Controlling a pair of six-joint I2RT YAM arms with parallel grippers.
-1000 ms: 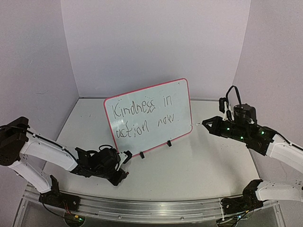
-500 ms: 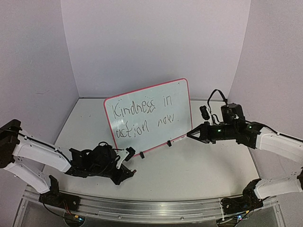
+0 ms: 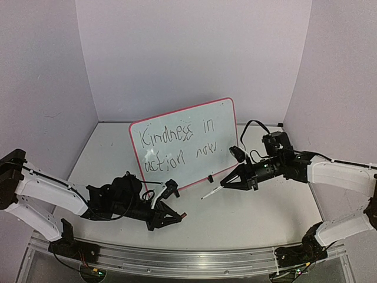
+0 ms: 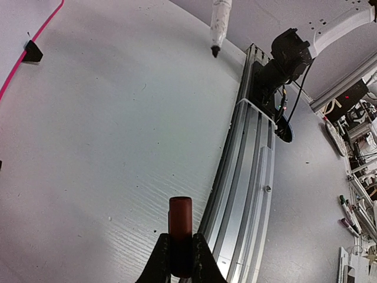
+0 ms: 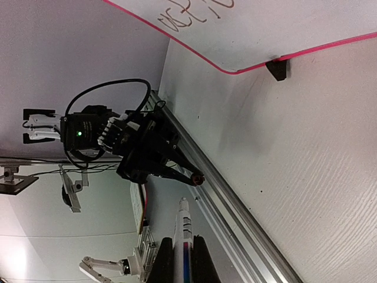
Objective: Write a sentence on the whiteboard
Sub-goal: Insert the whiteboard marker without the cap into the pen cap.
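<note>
L gripper point(image 3: 175, 217) clamps a dark red cap point(image 4: 180, 219). R gripper point(image 3: 226, 183) clamps a white marker point(image 3: 210, 193) near the whiteboard point(image 3: 194, 170) w/ the sentence point(image 3: 177, 144).

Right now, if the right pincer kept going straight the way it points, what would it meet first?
Probably the red cap held in the left pincer; the right pincer and its marker aim there, though depth is unclear.

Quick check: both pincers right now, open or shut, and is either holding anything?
Left pincer: shut on the dark red cap.
Right pincer: shut on the white marker.
</note>
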